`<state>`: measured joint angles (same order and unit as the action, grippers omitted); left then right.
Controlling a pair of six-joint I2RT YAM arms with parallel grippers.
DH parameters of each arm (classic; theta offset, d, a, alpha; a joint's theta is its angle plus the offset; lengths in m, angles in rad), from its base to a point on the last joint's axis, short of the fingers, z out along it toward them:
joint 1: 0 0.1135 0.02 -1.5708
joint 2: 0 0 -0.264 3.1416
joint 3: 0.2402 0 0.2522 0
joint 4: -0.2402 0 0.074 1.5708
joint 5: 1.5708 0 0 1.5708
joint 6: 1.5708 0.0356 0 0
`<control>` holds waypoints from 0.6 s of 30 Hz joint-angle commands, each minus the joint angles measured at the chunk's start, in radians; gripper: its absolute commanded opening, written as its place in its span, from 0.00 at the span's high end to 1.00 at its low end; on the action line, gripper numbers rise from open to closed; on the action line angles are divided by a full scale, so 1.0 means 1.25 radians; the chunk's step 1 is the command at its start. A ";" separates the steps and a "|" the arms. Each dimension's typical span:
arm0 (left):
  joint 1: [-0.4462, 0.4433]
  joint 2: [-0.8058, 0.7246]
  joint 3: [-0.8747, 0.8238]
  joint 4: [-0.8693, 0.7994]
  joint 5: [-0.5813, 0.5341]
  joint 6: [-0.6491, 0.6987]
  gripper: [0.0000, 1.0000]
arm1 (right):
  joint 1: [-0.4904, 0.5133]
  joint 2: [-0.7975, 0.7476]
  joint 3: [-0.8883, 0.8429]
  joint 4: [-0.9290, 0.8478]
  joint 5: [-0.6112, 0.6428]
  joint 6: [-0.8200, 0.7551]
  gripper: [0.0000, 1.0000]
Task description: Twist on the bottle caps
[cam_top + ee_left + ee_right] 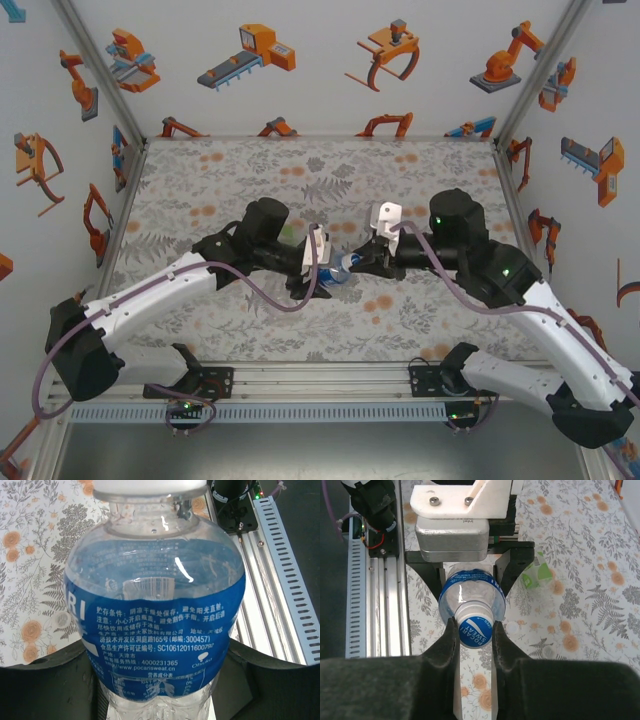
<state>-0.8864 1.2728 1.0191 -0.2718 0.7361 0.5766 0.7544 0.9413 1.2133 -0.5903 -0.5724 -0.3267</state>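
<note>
From above, the surface (200, 190) is a cloth with grey ferns and pale orange flowers. The white walls (320, 60) carry orange drawings of robot arms and are framed by metal posts. A ribbed aluminium rail (320, 410) runs along the near edge. Both arms bend toward the middle, and the left gripper (325, 268) and the right gripper (362, 265) meet at the blue-labelled bottle (345, 265). The bottle lies sideways between them.

At the left wrist, the bottle is clear, smooth plastic with round shoulders and shiny reflections. Its glossy blue label carries small white print. The dark left jaws clench its body from both sides. The whitish cap (150, 486) sits on the neck at the top edge.

At the right wrist, the black right jaws press the round cap from both sides, and its blue top is printed with white letters. Behind the left jaws, a green-labelled bottle (538, 572) lies on the cloth, mostly hidden.
</note>
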 commanded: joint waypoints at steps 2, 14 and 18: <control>0.002 -0.012 0.020 0.033 -0.008 -0.004 1.00 | 0.003 0.018 -0.029 0.117 0.119 0.297 1.00; 0.002 0.007 -0.011 0.169 -0.210 -0.035 1.00 | 0.002 0.150 0.049 -0.082 0.438 1.154 1.00; 0.002 0.016 -0.001 0.160 -0.201 -0.031 1.00 | 0.003 0.124 0.024 -0.007 0.443 1.135 1.00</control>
<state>-0.8627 1.3014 0.9871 -0.2096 0.4438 0.5041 0.7536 1.1084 1.2503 -0.6399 -0.0681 0.9451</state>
